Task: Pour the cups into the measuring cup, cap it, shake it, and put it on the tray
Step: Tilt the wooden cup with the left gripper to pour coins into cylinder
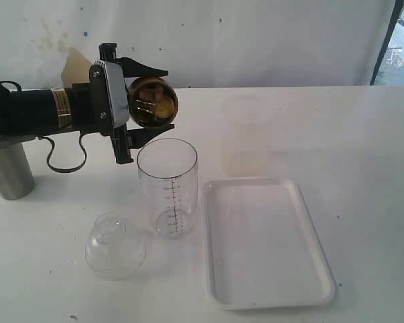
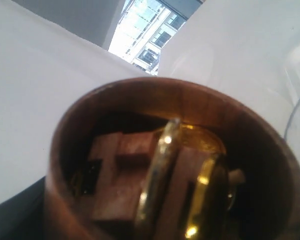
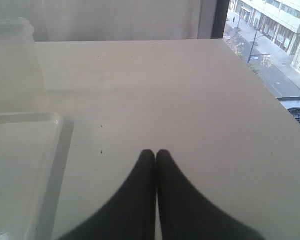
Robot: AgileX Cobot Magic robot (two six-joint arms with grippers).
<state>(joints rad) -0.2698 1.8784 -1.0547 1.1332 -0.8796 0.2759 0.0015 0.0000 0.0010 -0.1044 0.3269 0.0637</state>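
Above the middle of the table point(image 1: 363, 148), the left gripper point(image 1: 147, 99) holds the wooden cup point(image 1: 153, 102) between its two black fingers, one over the cup and one under it, and the jaws stand wide around it. The cup is tipped on its side, with its mouth turned toward the near right, and it hangs just over the far left rim of the measuring cup point(image 1: 168, 192) without touching it. The left wrist view looks into the wooden cup, where brown blocks point(image 2: 115, 175) and shiny gold pieces point(image 2: 160, 175) lie against the wall. The measuring cup stands upright on the table, its black scale facing near, just beside the left edge of the tray point(image 1: 266, 242). The cap point(image 1: 114, 247) rests on the table at the near left of the measuring cup, neck upward, close to it; whether they touch I cannot tell. The tumbler point(image 1: 10, 171) stands upright at the far left edge, partly behind the left arm. A frosted cup point(image 1: 246, 134) stands beyond the far edge of the tray. The right gripper point(image 3: 156, 155) shows only in its own wrist view: its two dark fingers are pressed together with nothing between them, above the bare table, to the right of the tray and the frosted cup.
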